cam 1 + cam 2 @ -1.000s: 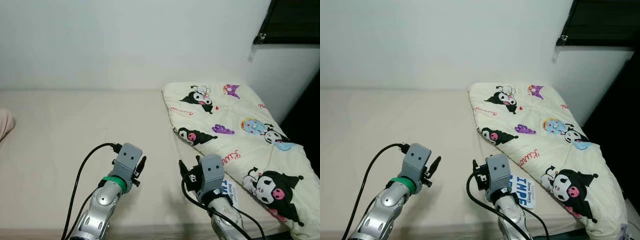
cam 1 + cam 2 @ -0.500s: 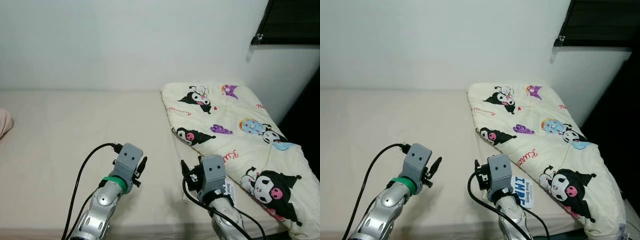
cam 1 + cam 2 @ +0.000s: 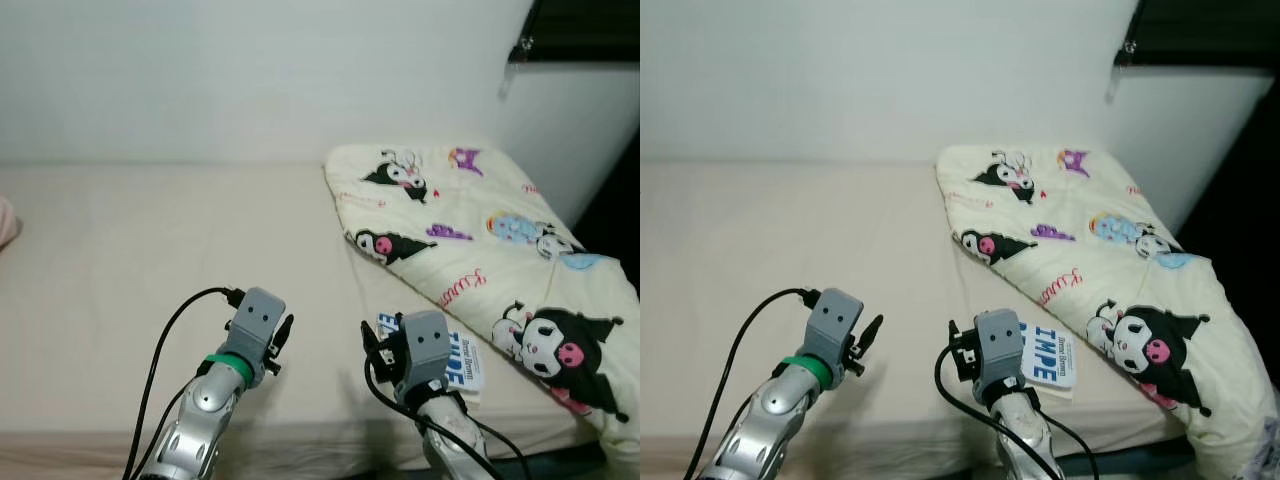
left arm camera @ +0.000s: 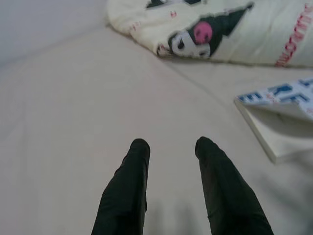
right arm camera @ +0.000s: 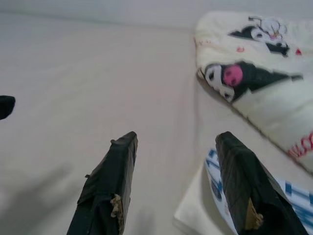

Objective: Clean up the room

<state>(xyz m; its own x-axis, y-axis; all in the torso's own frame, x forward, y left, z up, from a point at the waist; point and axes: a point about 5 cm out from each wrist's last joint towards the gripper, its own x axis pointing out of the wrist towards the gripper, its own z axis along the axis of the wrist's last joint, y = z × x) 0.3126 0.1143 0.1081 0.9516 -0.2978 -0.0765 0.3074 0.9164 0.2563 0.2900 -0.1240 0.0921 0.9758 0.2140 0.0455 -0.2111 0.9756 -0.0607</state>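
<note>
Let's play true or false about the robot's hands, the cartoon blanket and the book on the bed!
1. The cartoon blanket lies on the robot's right side of the bed. True.
2. The right gripper is squeezing the book. False: its fingers are open and hold nothing; the book lies beside it on the bed.
3. The left gripper is open over bare sheet. True.
4. The book sits on top of the blanket. False: it lies on the sheet at the blanket's edge.
</note>
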